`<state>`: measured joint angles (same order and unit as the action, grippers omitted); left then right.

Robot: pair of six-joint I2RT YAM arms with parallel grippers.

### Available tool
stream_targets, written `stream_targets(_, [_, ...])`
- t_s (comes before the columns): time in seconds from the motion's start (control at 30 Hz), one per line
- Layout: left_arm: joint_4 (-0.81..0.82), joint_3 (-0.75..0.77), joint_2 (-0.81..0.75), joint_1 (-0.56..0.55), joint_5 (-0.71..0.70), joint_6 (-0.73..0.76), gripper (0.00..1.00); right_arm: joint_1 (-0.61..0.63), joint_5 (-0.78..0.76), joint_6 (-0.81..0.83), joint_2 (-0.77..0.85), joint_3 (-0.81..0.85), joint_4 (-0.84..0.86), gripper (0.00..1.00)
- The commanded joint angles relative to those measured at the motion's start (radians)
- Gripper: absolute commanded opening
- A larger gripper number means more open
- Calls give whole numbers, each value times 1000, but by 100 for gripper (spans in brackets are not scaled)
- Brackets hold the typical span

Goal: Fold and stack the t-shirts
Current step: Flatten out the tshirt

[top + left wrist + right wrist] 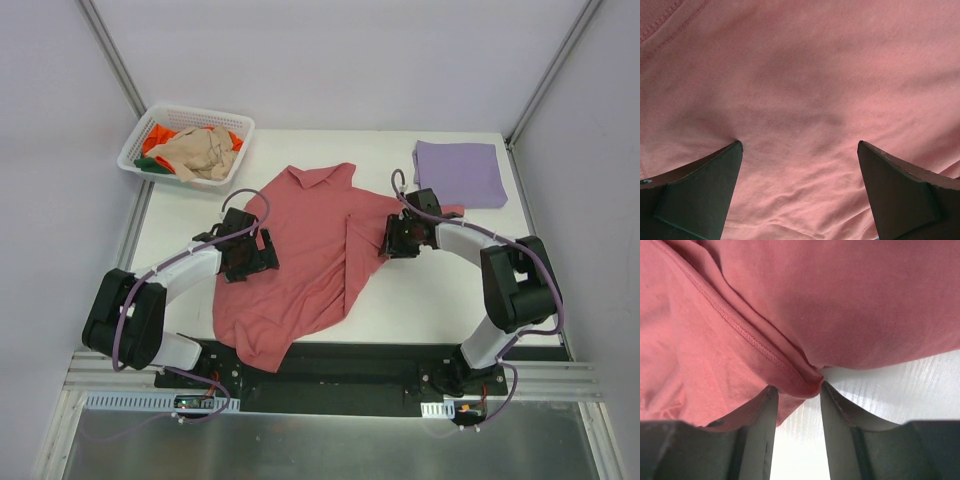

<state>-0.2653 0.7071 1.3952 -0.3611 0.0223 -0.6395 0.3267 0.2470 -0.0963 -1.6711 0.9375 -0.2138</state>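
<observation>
Shirt-folding, mid-table: dusty rose-red short-sleeved cloth shirt [305,265] lies partly folded on the white table [430,290].
My left gripper [800,147] is spread wide over it; my right gripper [797,388] pinches its hemmed fold.

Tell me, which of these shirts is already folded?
The lavender shirt, far right: it lies as a neat flat rectangle. The rose-red shirt is spread out, and the beige shirt sits crumpled in the basket.
</observation>
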Motion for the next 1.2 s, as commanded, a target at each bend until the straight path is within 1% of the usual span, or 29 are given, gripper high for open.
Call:
stream_targets(0.0, [1,6,27,-9,-16,1,99,-6,-14,-20,20,-12,44,37])
stream_targets(0.03, [1,6,27,-9,-16,1,99,-6,-17,-25,24,-16,39,32])
stream_targets(0.07, [0,6,27,-9,-16,1,99,-8,-25,-28,33,-20,33,24])
stream_targets(0.1, [0,6,28,-9,-42,1,99,-9,-38,-32,46,-25,21,19])
stream_targets(0.27, [0,18,45,-10,-68,3,99,-43,-135,-49,145,-48,-151,0])
stream_targets(0.37, [-2,32,67,-7,-82,0,99,-92,-205,-60,218,-84,-258,0])
stream_targets(0.5, [-2,64,105,-7,-97,0,99,-188,-377,-71,287,-118,-432,1])
stream_targets(0.53, [-3,74,117,-7,-94,1,99,-219,-400,-69,295,-129,-470,1])
stream_targets(0.6, [-3,91,140,-9,-84,0,99,-245,-487,-75,301,-147,-521,1])
stream_targets(0.67, [-2,110,166,-9,-82,-2,99,-255,-534,-79,288,-149,-553,0])
stream_targets(0.87, [-2,227,292,-9,-93,20,99,-258,-494,-75,179,-88,-490,0])
stream_targets(0.93, [-2,287,347,-7,-104,37,99,-259,-508,-75,143,-53,-481,0])
stream_targets(1.0, [-3,362,410,-1,-114,55,99,-265,-520,-75,117,-20,-480,0])
stream_targets(1.17, [-6,592,533,16,-84,121,99,-324,-535,-80,97,24,-466,0])
